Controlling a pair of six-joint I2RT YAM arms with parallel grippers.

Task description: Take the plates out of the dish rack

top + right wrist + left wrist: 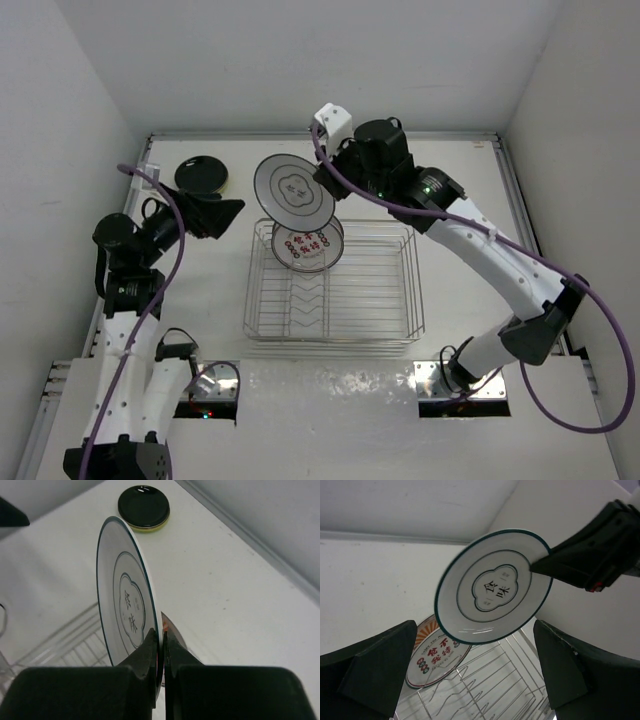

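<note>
My right gripper (322,184) is shut on the rim of a white plate with grey rings (292,187) and holds it on edge in the air above the back left of the dish rack (412,300). In the right wrist view the fingertips pinch the lower rim of that plate (125,607). A white plate with a red-orange pattern (307,246) stands in the rack's back slots, also seen under the held plate (494,592) as a second plate (436,654). My left gripper (224,213) hangs open just left of the rack, facing both plates, with nothing between its fingers.
A black plate (203,176) lies flat on a yellowish plate at the back left of the table, seen too as a stack (143,506) in the right wrist view. The rack's other wire slots (490,685) hold nothing. White walls close in the table on three sides.
</note>
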